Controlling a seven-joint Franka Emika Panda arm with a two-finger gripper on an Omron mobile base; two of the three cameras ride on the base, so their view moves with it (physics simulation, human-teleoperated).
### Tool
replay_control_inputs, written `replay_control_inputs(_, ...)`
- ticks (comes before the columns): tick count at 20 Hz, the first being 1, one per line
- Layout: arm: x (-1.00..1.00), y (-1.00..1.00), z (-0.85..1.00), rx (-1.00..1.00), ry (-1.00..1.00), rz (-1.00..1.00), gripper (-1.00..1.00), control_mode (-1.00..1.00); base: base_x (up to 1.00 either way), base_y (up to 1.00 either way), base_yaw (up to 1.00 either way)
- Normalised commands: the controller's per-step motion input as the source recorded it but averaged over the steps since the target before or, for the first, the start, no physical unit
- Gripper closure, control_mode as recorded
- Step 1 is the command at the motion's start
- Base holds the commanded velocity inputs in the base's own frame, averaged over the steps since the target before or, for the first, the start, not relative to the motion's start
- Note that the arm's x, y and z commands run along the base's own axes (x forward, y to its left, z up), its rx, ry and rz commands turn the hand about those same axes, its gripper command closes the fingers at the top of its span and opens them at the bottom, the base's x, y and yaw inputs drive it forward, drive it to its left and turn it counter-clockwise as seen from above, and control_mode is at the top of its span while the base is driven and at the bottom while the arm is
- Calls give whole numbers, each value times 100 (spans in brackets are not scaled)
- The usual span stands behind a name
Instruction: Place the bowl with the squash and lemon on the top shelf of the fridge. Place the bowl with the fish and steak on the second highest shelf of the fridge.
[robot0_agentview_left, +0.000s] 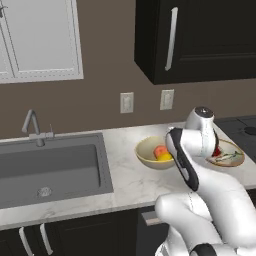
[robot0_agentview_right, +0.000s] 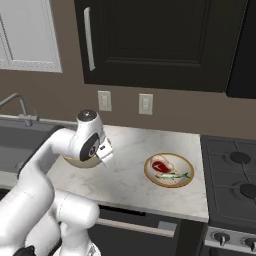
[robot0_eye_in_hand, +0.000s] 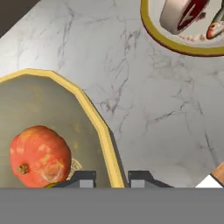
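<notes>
The first step is in hand: the deep bowl (robot0_eye_in_hand: 65, 113) with the squash (robot0_eye_in_hand: 40, 156) and lemon (robot0_agentview_left: 165, 156) is being gripped where it sits on the counter (robot0_eye_in_hand: 144, 109), between the sink (robot0_agentview_left: 50, 167) and the dish (robot0_agentview_right: 169, 170) of fish (robot0_agentview_right: 175, 176) and steak (robot0_agentview_right: 161, 164). In the hand view the gripper (robot0_eye_in_hand: 112, 179) is set astride the bowl's rim, one finger inside and one outside, and the jaws are narrowed onto that rim (a firm clamp is judged likely, but not proven). Next, a straight lift is called for, kept level so nothing rolls out, before the bowl is carried to the fridge's top shelf.
</notes>
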Motion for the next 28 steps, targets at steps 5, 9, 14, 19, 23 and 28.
replay_control_inputs(5,-100,0,72,2,-26,-7,100,-100,0,0,0)
replay_control_inputs(9,-99,0,59,2,-18,-15,100,-100,0,0,0)
replay_control_inputs(14,-94,0,49,0,-12,-16,100,-100,0,0,0)
replay_control_inputs(19,-85,0,17,0,-15,-5,100,-100,0,0,0)
replay_control_inputs(23,-33,-3,0,0,-7,-2,100,100,-26,-7,-13)
replay_control_inputs(28,0,0,0,0,0,0,100,100,-32,-18,-57)
